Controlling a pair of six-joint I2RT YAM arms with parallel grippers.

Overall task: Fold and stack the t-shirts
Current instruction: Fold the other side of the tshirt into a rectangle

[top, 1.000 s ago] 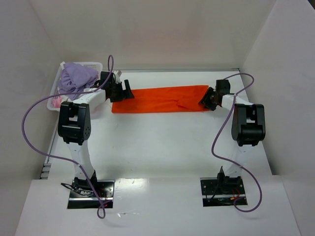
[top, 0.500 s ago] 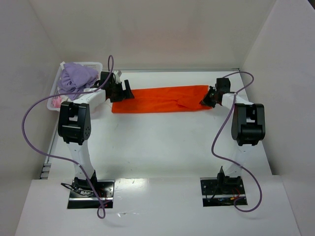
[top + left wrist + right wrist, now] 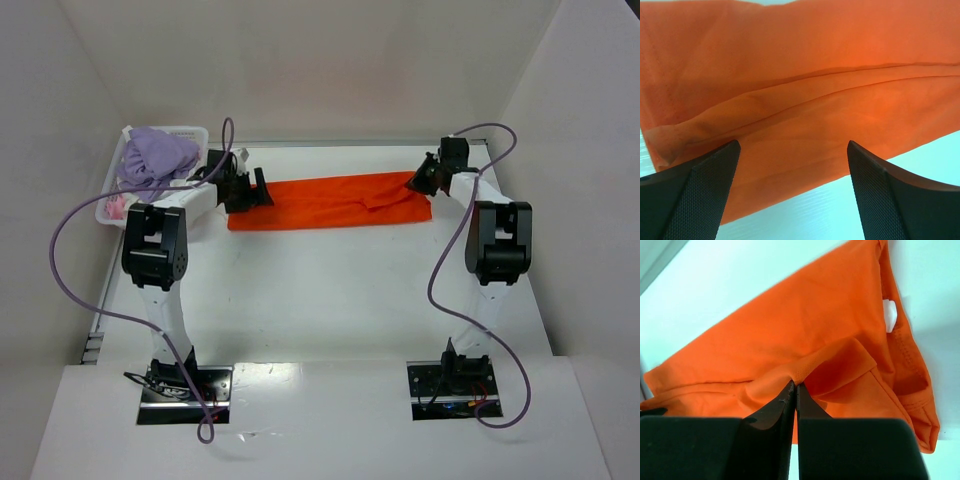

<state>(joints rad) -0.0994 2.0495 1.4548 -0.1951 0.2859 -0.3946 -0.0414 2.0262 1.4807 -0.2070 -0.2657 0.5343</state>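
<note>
Item: orange t-shirt (image 3: 330, 203), 1 pc, folded lengthwise into a long strip. It lies flat across the far part of the table (image 3: 330, 300), ends pointing L and R, between the two arms. R end: collar side, white neck label (image 3: 888, 315) showing, layers a bit rumpled. Right gripper (image 3: 794, 389): fingers closed tight on a small raised tuck of the top layer at the R end, cloth pinched betw. the tips; rest of the shirt is on the table. Left gripper (image 3: 792, 150): fingers spread wide, holding nothing, poised just over the L end w/ a lengthwise crease running betw. them; contact w/ cloth can't be told. Also present: white basket (image 3: 190, 131) at far L corner, lilac cloth (image 3: 155, 155) heaped in it, apart from the strip. Step in hand, by my reading: straightening the rumpled top layer at the R end, drawing it toward the far edge. Handling notes: grip looks to take the top layer only, so lower layers may shift or splay; lift low & slow, check lower layers stay put. L side prob. best brought down to pin or grip the L end so the strip doesn't drag. Draw the tuck straight toward the far edge, keep long edges matched, lay down before letting go. Cloth thin, limp: expect sag & slip; no yanking.
</note>
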